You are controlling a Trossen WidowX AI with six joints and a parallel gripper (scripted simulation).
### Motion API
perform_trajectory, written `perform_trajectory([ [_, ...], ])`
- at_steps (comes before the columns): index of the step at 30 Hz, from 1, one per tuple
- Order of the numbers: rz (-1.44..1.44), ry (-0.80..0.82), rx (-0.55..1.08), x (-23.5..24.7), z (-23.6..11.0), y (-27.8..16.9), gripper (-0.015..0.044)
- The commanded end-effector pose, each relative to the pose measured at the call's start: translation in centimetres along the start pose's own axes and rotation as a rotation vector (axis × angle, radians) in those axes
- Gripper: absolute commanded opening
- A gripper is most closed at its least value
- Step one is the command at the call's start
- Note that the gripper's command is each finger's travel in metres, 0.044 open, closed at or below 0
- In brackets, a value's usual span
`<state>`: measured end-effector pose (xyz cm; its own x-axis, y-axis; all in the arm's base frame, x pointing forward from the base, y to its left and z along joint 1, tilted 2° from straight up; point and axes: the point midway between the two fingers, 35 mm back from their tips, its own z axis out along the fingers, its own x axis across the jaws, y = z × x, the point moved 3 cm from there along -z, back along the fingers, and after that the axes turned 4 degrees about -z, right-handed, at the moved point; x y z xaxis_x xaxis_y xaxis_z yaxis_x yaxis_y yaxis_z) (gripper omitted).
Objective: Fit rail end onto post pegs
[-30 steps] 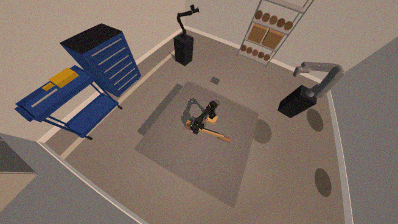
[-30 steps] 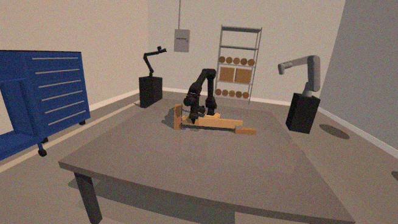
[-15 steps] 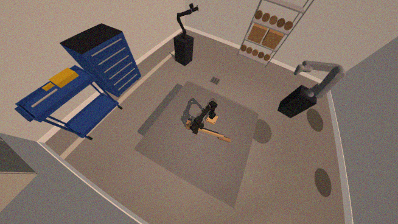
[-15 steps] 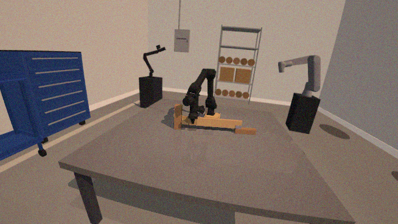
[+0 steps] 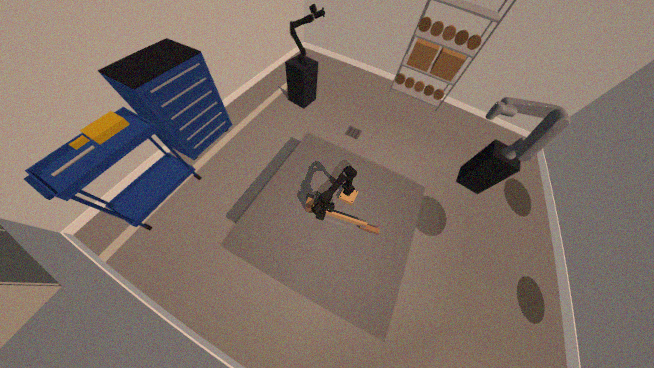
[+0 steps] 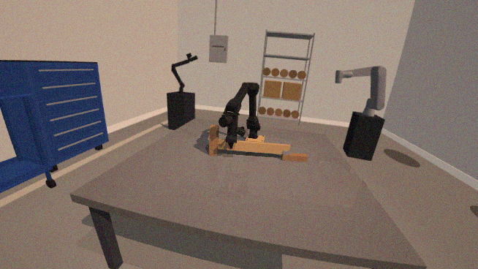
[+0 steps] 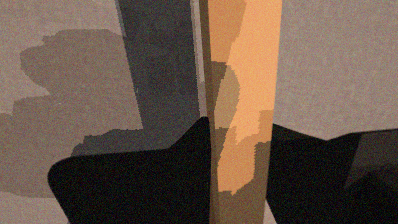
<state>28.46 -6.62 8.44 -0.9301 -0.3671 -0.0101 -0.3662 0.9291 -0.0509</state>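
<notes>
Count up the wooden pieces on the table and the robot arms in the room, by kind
Bed rail: 1
Post: 1
Footboard block: 1
Small block by the base of the arm on the table: 1
Black arm on the table, gripper shut on the rail: 1
Black arm on a pedestal: 1
Grey arm on a pedestal: 1
Total: 7

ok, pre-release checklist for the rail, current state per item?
1. Gripper shut on the rail: ok.
2. Near end of the rail against the post: looks so from the exterior view, ok.
3. Pegs fully in the holes: cannot tell, the joint is hidden.
4. Rail level: ok, roughly horizontal.
5. Far end in the bracket on the footboard block: cannot tell, too small.
</notes>
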Motion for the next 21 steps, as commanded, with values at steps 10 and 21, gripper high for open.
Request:
perform_trajectory([
  [10,0.000,0.000,0.000,0.0,0.0,0.0,0.0394],
  [21,0.000,-0.003,0.001,-0.2,-2.3,2.4,0.0440],
])
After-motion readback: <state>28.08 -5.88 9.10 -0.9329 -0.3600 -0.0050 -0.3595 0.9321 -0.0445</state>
